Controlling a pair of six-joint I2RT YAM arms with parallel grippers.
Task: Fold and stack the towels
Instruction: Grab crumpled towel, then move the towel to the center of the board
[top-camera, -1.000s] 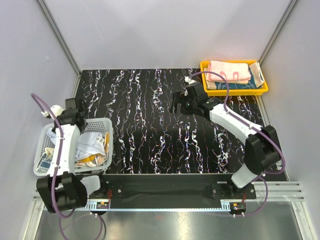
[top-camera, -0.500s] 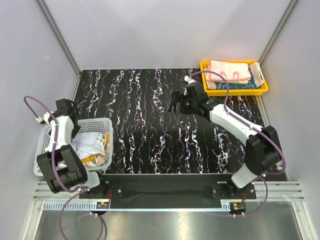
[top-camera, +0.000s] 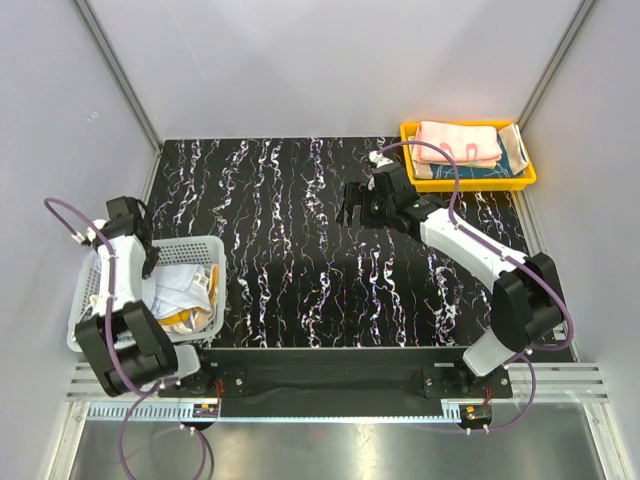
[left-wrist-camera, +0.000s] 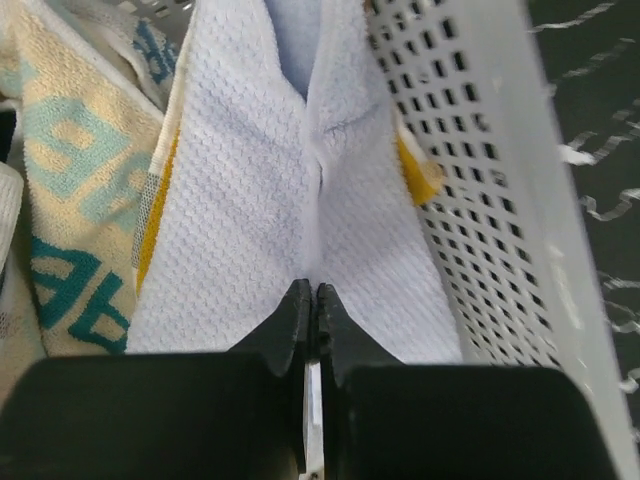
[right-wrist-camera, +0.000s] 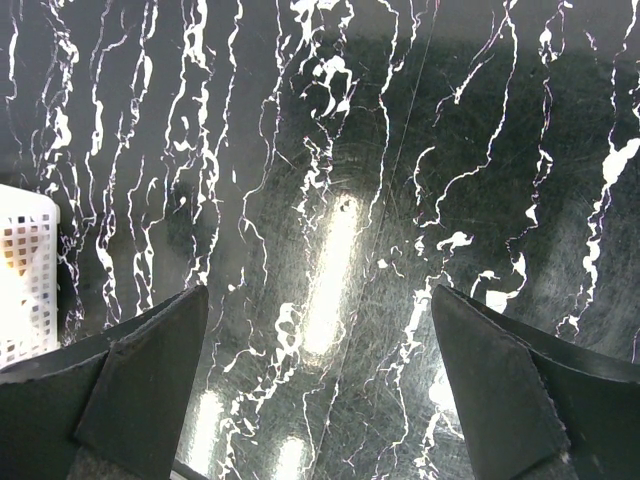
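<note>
Left gripper (left-wrist-camera: 315, 292) is pinching a raised fold of the white towel (left-wrist-camera: 240, 200) inside the mesh basket (left-wrist-camera: 480, 150), at the lower left of the top view. Right gripper (right-wrist-camera: 318, 300) is hanging with its jaws wide apart, holding nothing, over the marbled table (right-wrist-camera: 330, 150) at centre frame.

Left wrist view: white waffle towel (left-wrist-camera: 250, 200) runs off the top edge, its near end hidden behind the left gripper (left-wrist-camera: 309, 292). Teal-lettered beige towel (left-wrist-camera: 70, 200) cut by the left edge, wording unreadable.

Top view: cloths under the pink towel (top-camera: 458, 143) mostly covered.

Right wrist view: right gripper (right-wrist-camera: 320, 290) fingers cut by the bottom edge; mesh basket (right-wrist-camera: 25, 270) clipped at left.
</note>
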